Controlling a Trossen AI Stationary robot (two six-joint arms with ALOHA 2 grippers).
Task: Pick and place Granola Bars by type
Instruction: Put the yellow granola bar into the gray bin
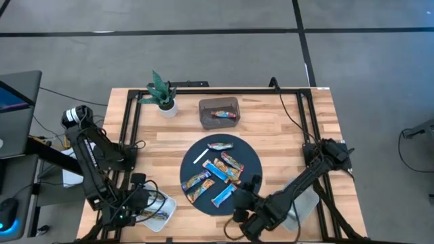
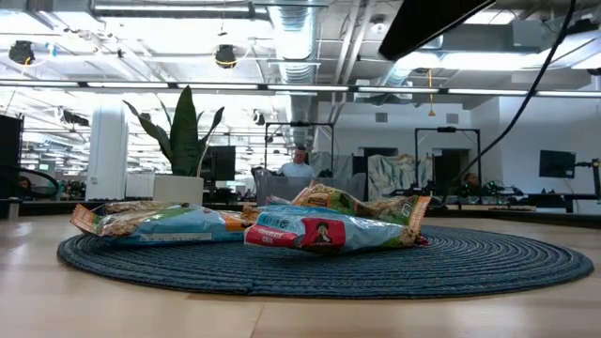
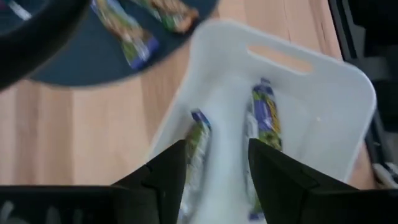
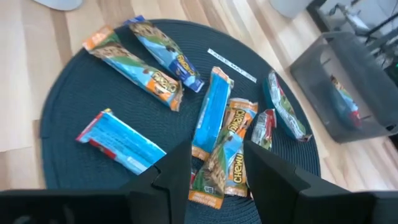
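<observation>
I hold the left gripper (image 3: 211, 168) with fingers apart and empty over the white tray (image 3: 323, 74), where two granola bars (image 3: 266, 115) lie sorted, while my right gripper (image 4: 214, 171), half-open and empty, hovers above the bars on the dark mat (image 4: 68, 99).

So the round mat (image 1: 191, 165) sits mid-table with most of the granola bars (image 1: 220, 170) scattered on it, plus a thin label (image 1: 200, 157). Behind the mat there's a bin (image 1: 218, 112) with one bar inside, and a potted plant (image 1: 163, 95) left of that bin. Near the mat's front-left edge is a tray (image 3: 323, 93) with two bars lying side by side in it.
</observation>
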